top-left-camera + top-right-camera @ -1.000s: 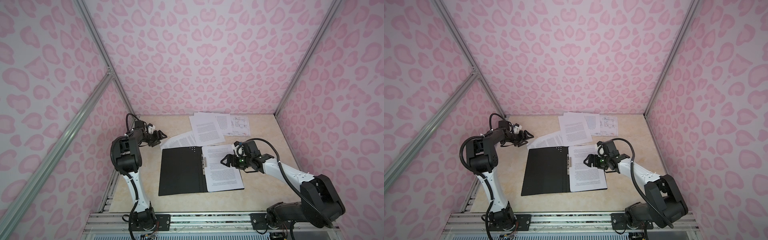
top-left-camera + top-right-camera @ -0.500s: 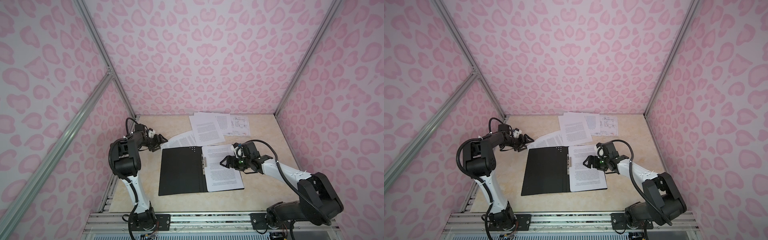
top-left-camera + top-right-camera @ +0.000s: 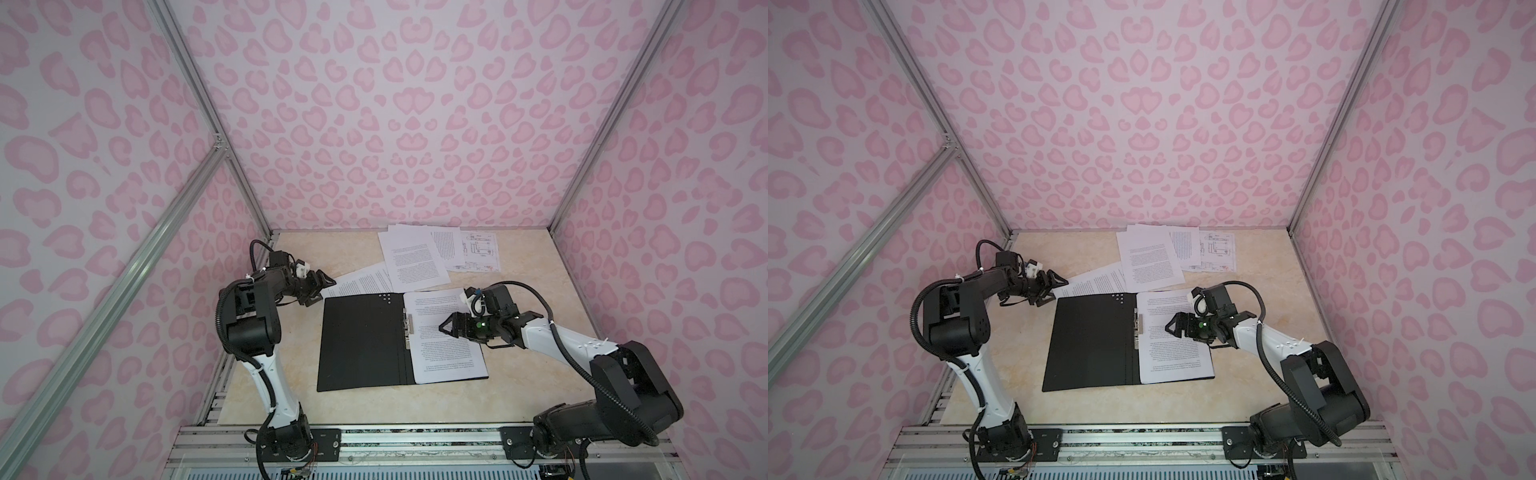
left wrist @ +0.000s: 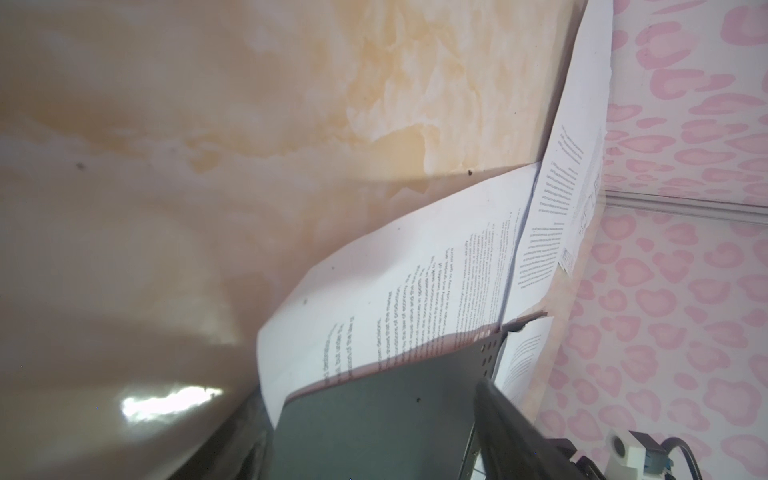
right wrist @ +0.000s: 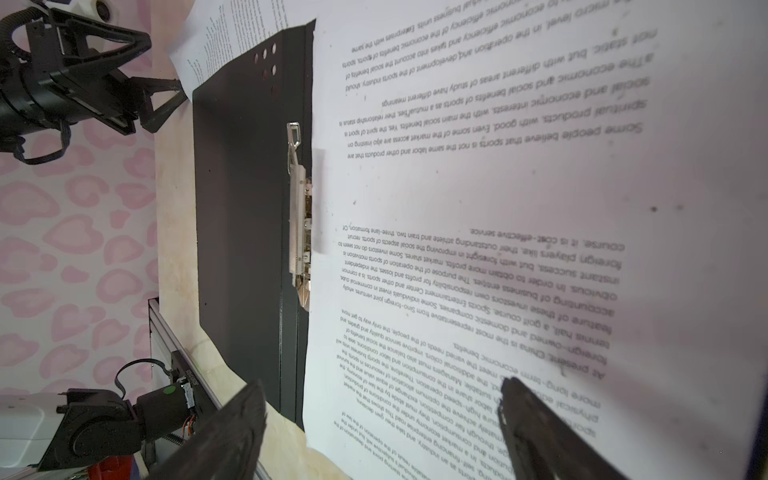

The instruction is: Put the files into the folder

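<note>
Folder [image 3: 361,340] lies open at centre of table [image 3: 457,403], black inside up; one sheet [image 3: 446,357] on its 3 o'clock half, beside metal clip [image 3: 409,324]; other files [image 3: 415,257] fanned at 12–1 o'clock, one tucked under folder's far edge; left gripper [image 3: 322,292] spread, empty, at folder's 11 o'clock corner; right gripper [image 3: 444,328] spread over sheet, pinching nothing.

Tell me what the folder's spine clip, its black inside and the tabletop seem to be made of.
The spine clip: likely metal, silvery and shiny, with thin folded edges. The folder: matte black inside, flat and stiff; coated card or plastic, cannot tell which. The table: glossy beige marble pattern with a glare patch; perhaps laminate or printed film, not settled.
</note>
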Controlling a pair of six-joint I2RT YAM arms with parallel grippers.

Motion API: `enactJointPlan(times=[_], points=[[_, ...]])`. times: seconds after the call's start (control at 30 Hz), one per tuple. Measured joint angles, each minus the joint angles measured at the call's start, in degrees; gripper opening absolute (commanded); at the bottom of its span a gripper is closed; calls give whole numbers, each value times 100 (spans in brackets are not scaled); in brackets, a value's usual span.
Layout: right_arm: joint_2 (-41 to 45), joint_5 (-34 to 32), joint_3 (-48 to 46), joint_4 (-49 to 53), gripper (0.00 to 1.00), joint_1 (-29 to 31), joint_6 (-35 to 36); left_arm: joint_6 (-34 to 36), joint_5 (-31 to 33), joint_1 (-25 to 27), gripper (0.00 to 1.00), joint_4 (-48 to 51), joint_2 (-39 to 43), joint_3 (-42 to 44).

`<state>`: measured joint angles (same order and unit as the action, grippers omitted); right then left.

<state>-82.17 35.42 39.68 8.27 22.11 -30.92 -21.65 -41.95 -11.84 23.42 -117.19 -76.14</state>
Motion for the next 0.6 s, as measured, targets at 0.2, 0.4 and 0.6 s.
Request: enactJointPlan(times=[0.2, 0.4, 0.6], points=[[146, 57, 7, -24, 97, 0, -17, -22, 59, 0, 64, -85, -138, -308], [151, 125, -26, -87, 97, -17, -59, 125, -63, 15, 63, -188, -168, -361], [118, 214, -70, -170, 97, -48, -105, 315, -208, 66, 60, -326, -166, -358]])
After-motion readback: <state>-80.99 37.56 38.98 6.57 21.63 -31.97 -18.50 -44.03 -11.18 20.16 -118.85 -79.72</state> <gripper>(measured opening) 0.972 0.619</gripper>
